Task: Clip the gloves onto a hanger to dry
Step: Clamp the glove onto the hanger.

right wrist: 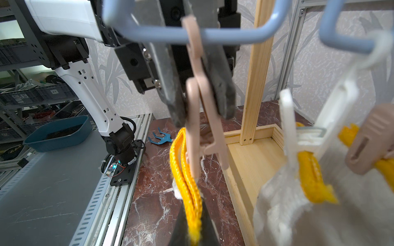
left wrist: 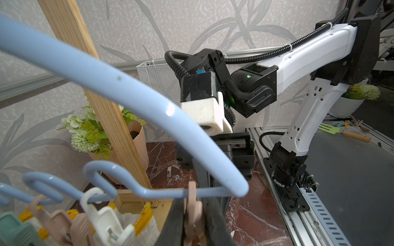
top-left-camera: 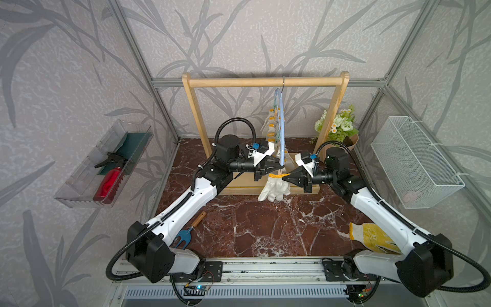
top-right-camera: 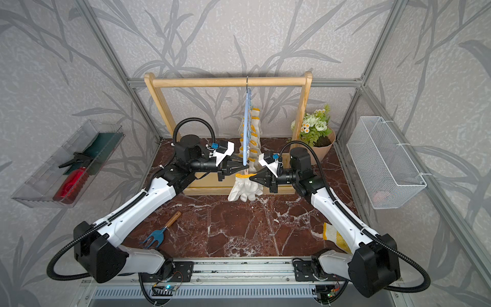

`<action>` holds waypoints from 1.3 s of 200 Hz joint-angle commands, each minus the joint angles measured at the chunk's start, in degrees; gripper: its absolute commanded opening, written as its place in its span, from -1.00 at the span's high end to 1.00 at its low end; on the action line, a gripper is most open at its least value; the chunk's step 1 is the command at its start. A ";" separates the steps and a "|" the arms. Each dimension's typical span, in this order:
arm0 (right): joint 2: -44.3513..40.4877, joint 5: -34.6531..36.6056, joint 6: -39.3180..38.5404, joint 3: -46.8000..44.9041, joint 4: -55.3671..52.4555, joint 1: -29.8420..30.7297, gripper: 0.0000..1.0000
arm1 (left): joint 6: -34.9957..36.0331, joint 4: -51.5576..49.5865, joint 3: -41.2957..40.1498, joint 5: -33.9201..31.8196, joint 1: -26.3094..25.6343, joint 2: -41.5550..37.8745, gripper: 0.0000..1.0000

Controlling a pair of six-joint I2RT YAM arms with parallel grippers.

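Cuff placement decides this step. On the pale blue wire hanger point(left wrist: 128, 85), the left pincer point(top-left-camera: 282, 167) squeezes the top of a beige plastic clip point(right wrist: 195, 95), so its lower jaws stand apart. The right pincer point(top-left-camera: 283, 179) is pressed together on the yellow-trimmed cuff of a white knitted glove point(top-left-camera: 275, 189), which dangles just under that clip, above the brown marbled surface point(top-left-camera: 252, 220). The cuff seems to lie against one clip leg, not yet between both; lift and nudge it fully inside before the squeeze eases.

Soft even light; near foregrounds seemingly blurred.
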 commanded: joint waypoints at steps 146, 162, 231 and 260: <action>1.43 0.58 -4.67 4.26 -3.67 -0.14 1.00 | 2.76 -3.41 3.12 3.17 0.36 0.84 1.00; 2.02 0.37 -4.60 4.14 -3.63 -0.14 1.00 | 2.87 -3.55 3.27 3.01 0.48 0.75 1.00; 2.45 0.57 -4.59 3.78 -3.39 -0.05 1.00 | 3.14 -4.32 3.93 3.14 0.55 1.11 1.00; 2.43 1.35 -4.85 4.31 -3.35 -0.05 1.00 | 3.18 -4.51 3.97 3.20 0.63 1.27 1.00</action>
